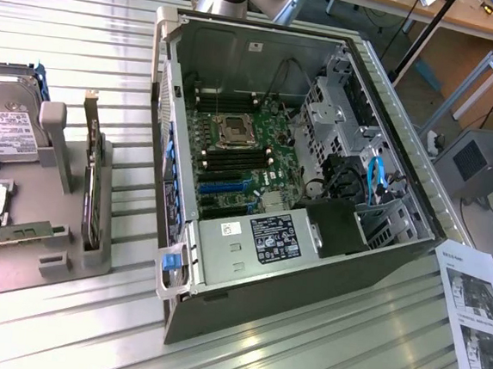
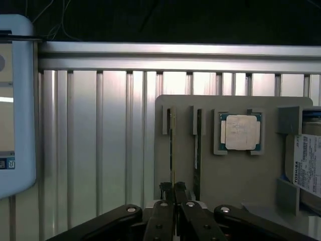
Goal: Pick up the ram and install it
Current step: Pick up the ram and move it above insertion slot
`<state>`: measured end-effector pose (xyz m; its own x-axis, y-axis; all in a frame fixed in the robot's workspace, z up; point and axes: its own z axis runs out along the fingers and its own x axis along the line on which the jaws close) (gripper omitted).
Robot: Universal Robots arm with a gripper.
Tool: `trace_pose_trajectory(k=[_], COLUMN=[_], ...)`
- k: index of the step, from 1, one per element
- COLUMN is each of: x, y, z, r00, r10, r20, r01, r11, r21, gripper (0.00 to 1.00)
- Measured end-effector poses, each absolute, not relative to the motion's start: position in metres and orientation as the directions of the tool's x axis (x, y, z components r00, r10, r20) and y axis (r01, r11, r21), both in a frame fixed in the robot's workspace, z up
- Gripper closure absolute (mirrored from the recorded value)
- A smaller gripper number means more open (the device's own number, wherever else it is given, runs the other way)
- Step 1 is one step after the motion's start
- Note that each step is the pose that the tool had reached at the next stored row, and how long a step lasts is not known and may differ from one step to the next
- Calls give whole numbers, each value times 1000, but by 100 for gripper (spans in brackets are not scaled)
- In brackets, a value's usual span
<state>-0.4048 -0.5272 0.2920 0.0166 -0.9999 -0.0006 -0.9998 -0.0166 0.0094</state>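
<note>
the gripper (image 2: pixel 173 190) has its two black fingertips (image 2: pixel 165 190) pinched almost together on the near end of the ram (image 2: pixel 173 150), a long thin green circuit-board stick seen edge-on. the ram is held on its edge, just lifted out of its narrow slot in the flat grey plastic holder tray (image 2: pixel 235 175), and its long axis runs straight away from the fingers toward a small grey slot block at its far end.

just beside it in the same tray, a dark ram stick (image 2: pixel 198 150) stands parallel in a second slot. further along, a square silver-topped processor chip (image 2: pixel 241 131) lies flat in its own framed recess, and a silver-labelled hard drive (image 2: pixel 307 165) sits in the end bay.

the tray lies on a ribbed aluminium table (image 2: pixel 100 150). in the exterior view, an open grey computer case (image 1: pixel 392 102) lies on the table, holding a green motherboard (image 1: pixel 232 149).
</note>
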Motion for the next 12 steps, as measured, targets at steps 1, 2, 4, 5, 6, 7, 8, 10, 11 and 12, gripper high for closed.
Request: trace_pose_trajectory(k=[1,2,4,5,6,7,8,10,11,12], x=[-405,-405,-405,-405,-405,-405,-405,-405,-405,-405], y=[-527,-527,-527,-527,-527,-527,-527,-527,-527,-527], z=[297,301,310,312,316,320,325,344,355,366], r00=[17,17,17,17,17,17,17,17,17,17], r10=[-1000,-1000,-1000,-1000,-1000,-1000,-1000,-1000,-1000,-1000], r20=[-1,-1,-1,-1,-1,-1,-1,-1,-1,-1], r01=[-1000,-1000,-1000,-1000,-1000,-1000,-1000,-1000,-1000,-1000], r11=[-17,-17,-17,-17,-17,-17,-17,-17,-17,-17], r21=[9,9,9,9,9,9,9,9,9,9], gripper=[88,88,88,88,88,88,88,88,88,88])
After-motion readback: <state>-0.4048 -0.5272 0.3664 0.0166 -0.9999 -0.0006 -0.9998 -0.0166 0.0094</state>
